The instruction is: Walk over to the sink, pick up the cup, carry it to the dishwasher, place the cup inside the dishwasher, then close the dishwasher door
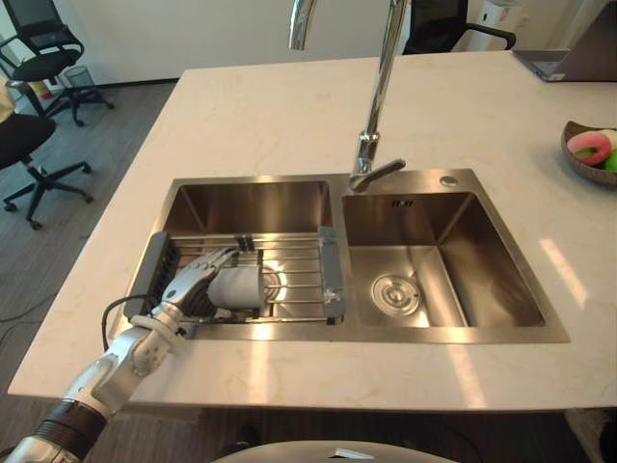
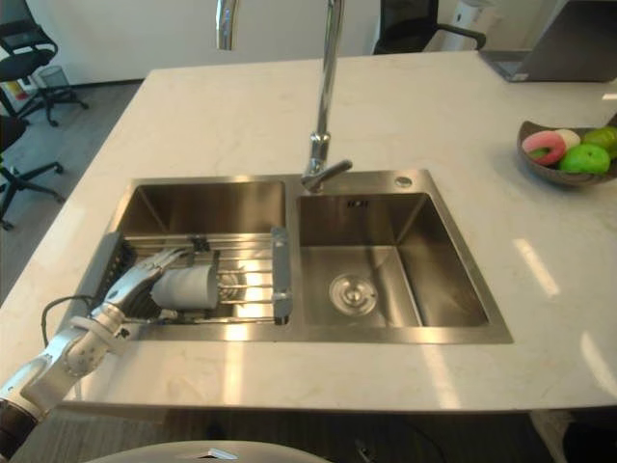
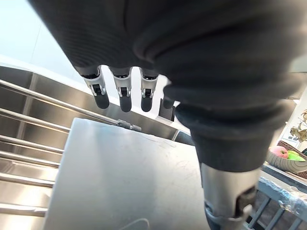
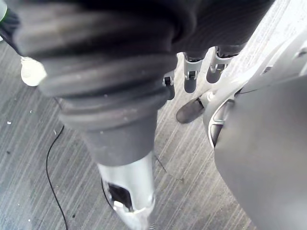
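Note:
A grey cup (image 1: 236, 286) lies on its side on a wire rack (image 1: 299, 280) in the left basin of the steel sink (image 1: 453, 335). My left hand (image 1: 188, 285) reaches in from the counter's front edge and sits against the cup. Its fingers (image 3: 125, 96) stretch straight along the cup's (image 3: 124, 177) upper side, and the thumb runs down beside the cup. The fingers are not curled round it. My right hand (image 4: 190, 79) hangs low over the floor with relaxed fingers, holding nothing.
A tall chrome faucet (image 1: 381, 96) stands behind the divider between the basins. A bowl of fruit (image 2: 569, 149) sits at the counter's right edge, and a laptop (image 1: 578, 53) at the far right corner. Office chairs (image 1: 43, 48) stand left of the counter.

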Controlling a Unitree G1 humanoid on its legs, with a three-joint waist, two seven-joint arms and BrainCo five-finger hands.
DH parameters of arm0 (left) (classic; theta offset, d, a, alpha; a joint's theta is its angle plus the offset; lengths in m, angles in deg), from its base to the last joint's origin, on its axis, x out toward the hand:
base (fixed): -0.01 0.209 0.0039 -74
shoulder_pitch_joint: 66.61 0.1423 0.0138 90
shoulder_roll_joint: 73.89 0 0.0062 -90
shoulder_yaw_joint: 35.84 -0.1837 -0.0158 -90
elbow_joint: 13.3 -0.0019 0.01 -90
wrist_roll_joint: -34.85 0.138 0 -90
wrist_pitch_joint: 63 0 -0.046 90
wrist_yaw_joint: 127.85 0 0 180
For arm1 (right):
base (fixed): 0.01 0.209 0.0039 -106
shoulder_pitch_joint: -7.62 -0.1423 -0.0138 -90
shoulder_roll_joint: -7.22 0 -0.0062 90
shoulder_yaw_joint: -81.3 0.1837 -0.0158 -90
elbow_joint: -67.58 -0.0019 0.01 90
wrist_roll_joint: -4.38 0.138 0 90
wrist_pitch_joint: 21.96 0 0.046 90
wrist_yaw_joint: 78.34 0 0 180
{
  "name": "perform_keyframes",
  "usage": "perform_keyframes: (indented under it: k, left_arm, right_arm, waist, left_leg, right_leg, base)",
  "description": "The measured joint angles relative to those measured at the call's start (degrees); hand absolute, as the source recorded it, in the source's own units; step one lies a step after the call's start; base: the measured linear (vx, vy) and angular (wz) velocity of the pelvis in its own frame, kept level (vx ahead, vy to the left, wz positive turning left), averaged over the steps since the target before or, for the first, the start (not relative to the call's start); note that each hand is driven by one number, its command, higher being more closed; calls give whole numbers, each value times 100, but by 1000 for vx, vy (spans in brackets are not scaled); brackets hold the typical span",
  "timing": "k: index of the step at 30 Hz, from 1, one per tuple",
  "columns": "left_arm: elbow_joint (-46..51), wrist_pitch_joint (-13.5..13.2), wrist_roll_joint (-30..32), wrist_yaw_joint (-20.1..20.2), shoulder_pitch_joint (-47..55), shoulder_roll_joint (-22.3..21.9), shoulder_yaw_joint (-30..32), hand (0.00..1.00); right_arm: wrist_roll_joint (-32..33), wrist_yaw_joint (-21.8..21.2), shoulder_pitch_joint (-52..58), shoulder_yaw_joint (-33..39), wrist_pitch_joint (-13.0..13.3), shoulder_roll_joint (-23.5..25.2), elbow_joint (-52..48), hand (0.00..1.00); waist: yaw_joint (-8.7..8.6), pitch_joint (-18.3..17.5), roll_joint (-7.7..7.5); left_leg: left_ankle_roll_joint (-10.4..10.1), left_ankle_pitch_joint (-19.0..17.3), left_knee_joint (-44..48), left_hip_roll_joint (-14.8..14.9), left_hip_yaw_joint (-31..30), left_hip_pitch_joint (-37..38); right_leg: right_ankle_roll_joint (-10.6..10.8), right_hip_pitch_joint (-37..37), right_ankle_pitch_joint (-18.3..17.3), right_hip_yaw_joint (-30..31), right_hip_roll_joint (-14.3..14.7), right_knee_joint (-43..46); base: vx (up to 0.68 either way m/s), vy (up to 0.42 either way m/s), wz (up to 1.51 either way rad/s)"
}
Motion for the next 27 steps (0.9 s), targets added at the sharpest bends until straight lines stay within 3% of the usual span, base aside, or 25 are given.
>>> perform_keyframes:
  k: [7, 11, 15, 27]
  left_arm:
    - [-294, 460, -245, 179, -13, -167, -9, 0]
    - [-341, 626, -410, 487, -53, -218, 12, 0]
    - [-505, 906, -855, 1052, -123, -242, 14, 0]
    - [-732, 1230, -871, 1450, -356, -272, -24, 0]
  right_arm:
    - [0, 0, 2, 0, -1, -1, -1, 0]
    - [-1, 4, -6, -2, -4, -7, -4, 0]
    - [-2, 7, -3, -3, -40, -7, -3, 0]
    - [-13, 6, 1, -48, -30, -21, -3, 0]
  waist:
    - [-23, -14, 19]
    - [-19, -25, 32]
    - [-52, -38, 53]
    - [-124, -43, 62]
  left_leg:
    - [-5, -14, 0, 1, 12, 6]
    - [-10, -28, 0, 2, 36, 12]
    - [-16, -41, 0, 3, 88, 27]
    - [-17, -45, 0, 8, 105, 48]
  right_leg:
    - [3, -7, 3, 23, 0, 0]
    - [2, -19, 2, 59, 0, 0]
    - [2, -43, 2, 118, -2, 0]
    - [11, -41, 8, 137, -3, 0]
  base:
    - [0, 0, 0]
    - [-2, -4, -3]
    - [-3, -8, -6]
    - [0, 0, 0]
